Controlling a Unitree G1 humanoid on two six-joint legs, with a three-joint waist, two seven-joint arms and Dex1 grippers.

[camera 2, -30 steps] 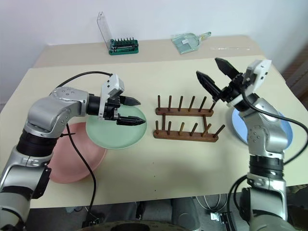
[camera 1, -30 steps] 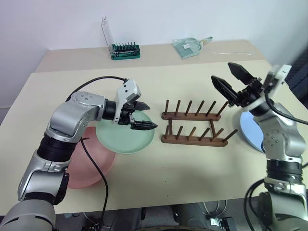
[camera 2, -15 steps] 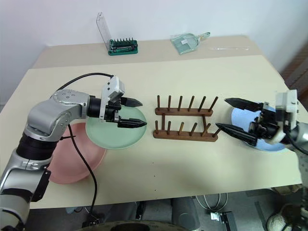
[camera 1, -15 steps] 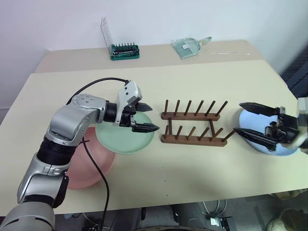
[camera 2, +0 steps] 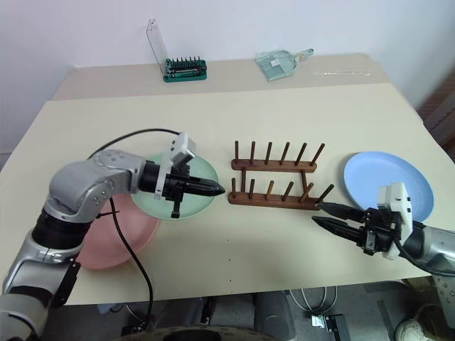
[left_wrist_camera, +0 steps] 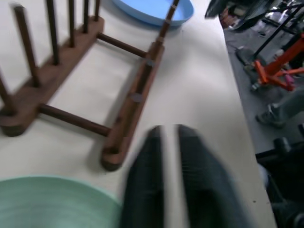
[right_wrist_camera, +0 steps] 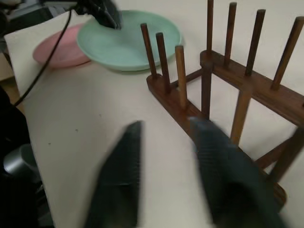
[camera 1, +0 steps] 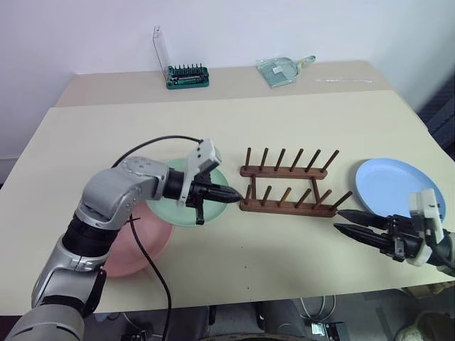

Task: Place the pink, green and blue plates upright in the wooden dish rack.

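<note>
— Where are your grippers, measured from the wooden dish rack (camera 1: 288,185)?

— My left gripper (camera 1: 229,194) has its fingers pressed together with nothing between them. Its tip points at the rack's left end and sits just beside it, over the rim of the green plate (camera 1: 170,207). My right gripper (camera 1: 348,222) is near the rack's right end, on the side towards me, low over the bare table (camera 1: 284,121). Its two fingers stand a narrow gap apart and hold nothing — they point back towards the rack.

— And the plates?

— None is in the rack; its pegs are all bare. The green plate lies flat on the table to the left of the rack, close to that end but not touching it. The pink plate (camera 1: 135,245) lies further left and nearer to me, with the green plate's edge resting over it. The blue plate (camera 1: 394,186) lies flat to the right of the rack, just past the slanting end peg, and beyond my right gripper.

— Anything else about?

— Far behind the rack, a green bit holder (camera 1: 186,75) with its clear lid raised, and a clear dustpan (camera 1: 283,69).
</note>
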